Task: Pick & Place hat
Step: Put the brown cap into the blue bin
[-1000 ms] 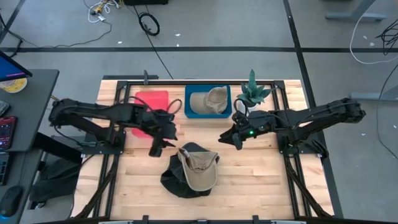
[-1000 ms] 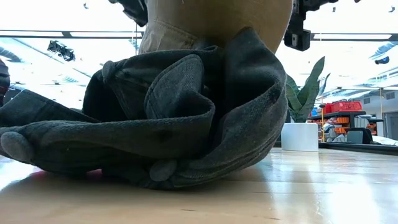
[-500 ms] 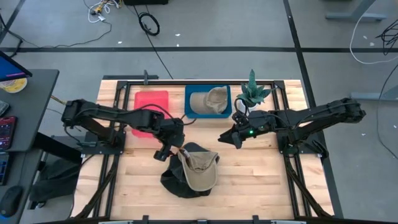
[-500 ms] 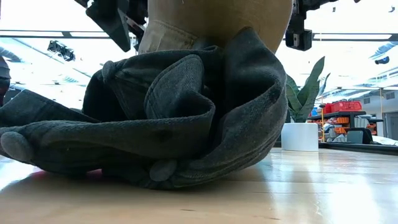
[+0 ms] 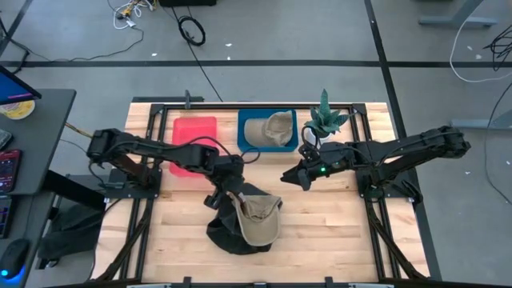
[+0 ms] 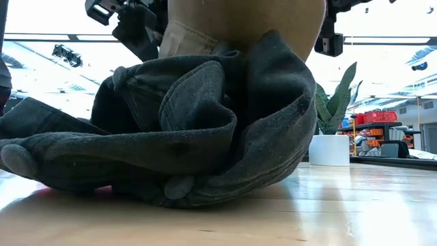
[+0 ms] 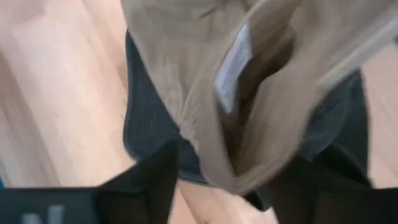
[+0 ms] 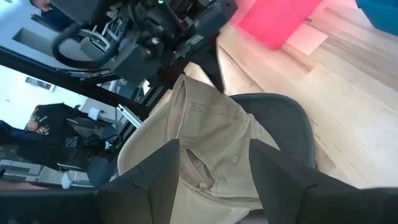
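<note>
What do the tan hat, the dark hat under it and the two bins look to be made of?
Tan hat: soft woven cloth, probably cotton; it creases, and a sewn label shows inside. Dark hat: heavier washed fabric, denim-like, matte, with thick folded seams. Red bin and blue bin: likely rigid plastic, judging by the even colour and smooth, straight walls. The left gripper is at the tan hat's edge.

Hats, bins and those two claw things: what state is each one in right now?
Tan hat: lying on the dark hat, left gripper's open fingers around its edge.
Dark hat: crumpled on the table.
Blue bin: holds another tan hat.
Red bin: looks empty.
Left gripper: open.
Right gripper: open, waiting above the table.
</note>
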`<state>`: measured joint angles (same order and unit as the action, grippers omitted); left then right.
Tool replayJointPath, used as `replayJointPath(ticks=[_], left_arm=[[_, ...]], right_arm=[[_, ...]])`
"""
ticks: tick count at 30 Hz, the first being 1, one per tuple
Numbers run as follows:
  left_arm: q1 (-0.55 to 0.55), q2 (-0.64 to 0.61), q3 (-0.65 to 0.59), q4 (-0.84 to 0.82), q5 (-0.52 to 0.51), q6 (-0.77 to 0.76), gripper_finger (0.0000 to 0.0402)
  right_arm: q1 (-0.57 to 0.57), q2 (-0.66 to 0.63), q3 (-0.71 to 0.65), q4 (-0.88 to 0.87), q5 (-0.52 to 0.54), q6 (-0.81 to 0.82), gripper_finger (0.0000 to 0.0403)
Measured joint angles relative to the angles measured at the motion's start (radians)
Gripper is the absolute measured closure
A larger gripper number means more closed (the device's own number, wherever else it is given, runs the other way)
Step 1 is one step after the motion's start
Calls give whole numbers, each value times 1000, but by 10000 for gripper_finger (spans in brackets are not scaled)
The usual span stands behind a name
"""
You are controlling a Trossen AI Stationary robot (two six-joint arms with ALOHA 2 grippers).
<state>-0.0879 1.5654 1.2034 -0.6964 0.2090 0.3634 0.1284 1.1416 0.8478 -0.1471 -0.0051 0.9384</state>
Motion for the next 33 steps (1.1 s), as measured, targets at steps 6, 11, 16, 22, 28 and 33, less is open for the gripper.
replayJointPath(ticks=[6,11,16,22,28,33], left_arm=[[0,-2,0,21,86,-1,361],[2,-2,0,19,103,-83,395],[0,-32,6,8,102,-168,398],[20,-91,127,1,75,-275,399],[49,-141,345,4,-105,-331,400],[97,-168,531,5,-243,-323,400]], right_arm=[[0,0,0,-2,23,23,208],[0,0,0,-2,23,23,208],[0,0,0,-2,15,22,208],[12,0,0,66,-51,34,208],[41,0,0,199,-93,0,208],[51,0,0,227,-93,-42,208]])
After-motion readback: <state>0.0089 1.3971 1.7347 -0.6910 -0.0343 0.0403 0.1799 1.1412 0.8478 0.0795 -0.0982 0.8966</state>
